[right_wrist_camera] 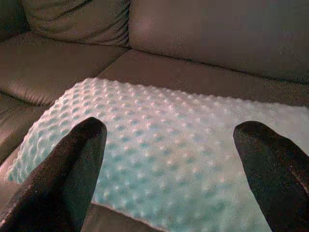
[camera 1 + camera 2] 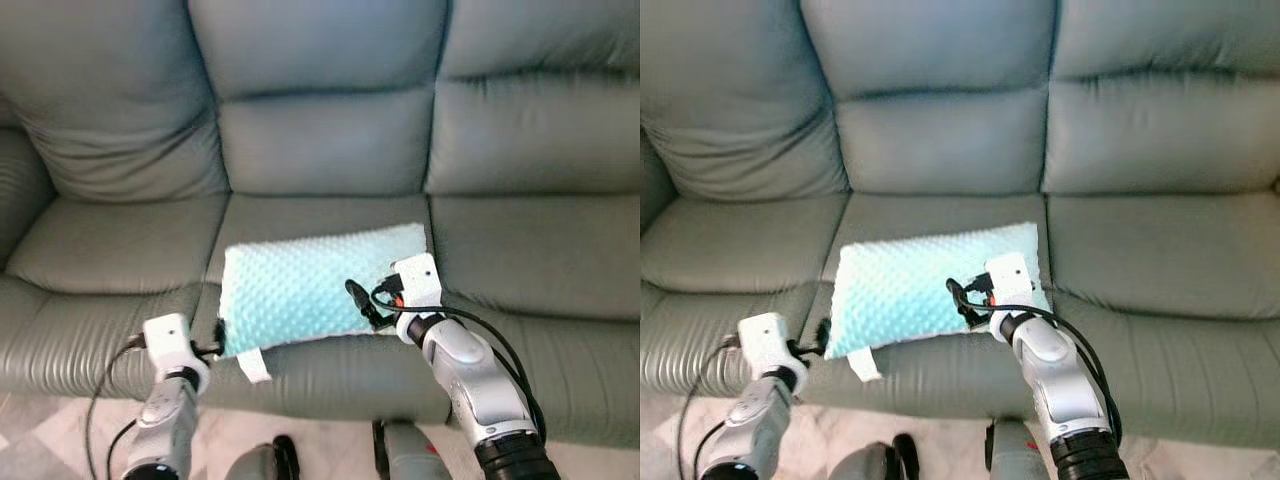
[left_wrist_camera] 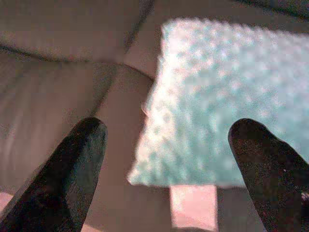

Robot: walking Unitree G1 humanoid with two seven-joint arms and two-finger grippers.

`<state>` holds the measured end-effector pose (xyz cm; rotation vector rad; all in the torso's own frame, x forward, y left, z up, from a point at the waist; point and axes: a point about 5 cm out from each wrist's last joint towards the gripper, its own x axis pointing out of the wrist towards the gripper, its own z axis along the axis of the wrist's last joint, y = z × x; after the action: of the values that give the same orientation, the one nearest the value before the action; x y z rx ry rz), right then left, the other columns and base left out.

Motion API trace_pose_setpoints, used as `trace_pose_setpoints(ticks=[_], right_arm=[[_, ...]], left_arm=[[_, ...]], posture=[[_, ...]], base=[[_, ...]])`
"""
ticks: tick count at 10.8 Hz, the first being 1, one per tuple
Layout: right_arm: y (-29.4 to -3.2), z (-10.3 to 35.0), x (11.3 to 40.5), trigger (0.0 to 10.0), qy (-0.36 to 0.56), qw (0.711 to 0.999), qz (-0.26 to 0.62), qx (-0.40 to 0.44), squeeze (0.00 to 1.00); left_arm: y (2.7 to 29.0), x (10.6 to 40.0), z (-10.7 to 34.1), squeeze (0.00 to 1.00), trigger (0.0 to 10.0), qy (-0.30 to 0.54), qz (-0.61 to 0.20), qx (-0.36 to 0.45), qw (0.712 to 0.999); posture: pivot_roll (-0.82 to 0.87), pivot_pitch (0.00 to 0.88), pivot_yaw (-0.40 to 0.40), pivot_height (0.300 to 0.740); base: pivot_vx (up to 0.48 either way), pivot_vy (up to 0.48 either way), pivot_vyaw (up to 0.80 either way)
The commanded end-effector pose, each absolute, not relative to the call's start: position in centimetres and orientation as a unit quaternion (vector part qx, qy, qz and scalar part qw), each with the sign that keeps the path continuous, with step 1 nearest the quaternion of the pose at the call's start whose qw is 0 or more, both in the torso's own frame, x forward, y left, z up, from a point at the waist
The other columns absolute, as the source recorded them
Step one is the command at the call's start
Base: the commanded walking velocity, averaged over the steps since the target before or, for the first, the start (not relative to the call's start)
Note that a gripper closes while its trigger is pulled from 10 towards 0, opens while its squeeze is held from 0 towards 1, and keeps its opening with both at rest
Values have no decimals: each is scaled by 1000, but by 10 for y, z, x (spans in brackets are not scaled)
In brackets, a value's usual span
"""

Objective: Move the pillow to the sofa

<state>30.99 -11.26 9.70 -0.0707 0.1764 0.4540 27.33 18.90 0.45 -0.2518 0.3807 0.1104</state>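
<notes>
Nearest the camera, a strip of pale floor (image 2: 60, 425) runs along the foot of the sofa (image 2: 330, 130), and both silver arms rise from it toward the seat. The left gripper (image 2: 212, 340) hovers at the front edge of the middle seat, just beside the pillow's near left corner; in the left wrist view its jaws stand wide apart with nothing between them, the corner of the pillow (image 3: 227, 101) and a white tag (image 3: 193, 205) lying beyond the fingers (image 3: 72, 179). The white tag (image 2: 253, 364) hangs from that corner over the sofa's front edge. The right gripper (image 2: 362, 303) sits over the pillow's near right part, close to its front edge; the right wrist view shows its jaws also wide open, holding nothing, with the dimpled fabric spread past the two black fingers (image 1: 67, 179). Whether those fingertips touch the fabric cannot be told. The pillow (image 2: 310, 285), pale mint with a raised dot texture, lies flat on the middle seat cushion, slightly skewed so its right end sits farther back than its left, its near edge close to the front of the seat. Behind it stand the three grey-green back cushions, with the left and right seats on either side.
</notes>
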Motion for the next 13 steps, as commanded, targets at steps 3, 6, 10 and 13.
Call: trace_pose_setpoints(ticks=[3, 6, 10, 13], right_arm=[[-110, 97, 297, 10000, 114, 958, 257, -51, 1000], [-120, 98, 286, 10000, 127, 958, 249, -60, 1000], [-135, 107, 285, 10000, 120, 966, 218, -69, 1000], [-139, 129, 281, 10000, 77, 973, 211, -54, 1000]], left_arm=[[160, 249, -26, 0, 10000, 304, -32, -121, 944], [149, 225, -42, 0, 10000, 351, -40, -125, 927], [137, 229, -49, 0, 10000, 360, -36, -121, 924], [122, 233, -51, 0, 10000, 355, -35, -119, 927]], posture=[[-247, 219, 130, 740], [-254, 290, 116, 740], [-277, 348, 100, 740], [-335, 370, 84, 740]], base=[[0, 0, 0], [0, 0, 0], [0, 0, 0], [0, 0, 0]])
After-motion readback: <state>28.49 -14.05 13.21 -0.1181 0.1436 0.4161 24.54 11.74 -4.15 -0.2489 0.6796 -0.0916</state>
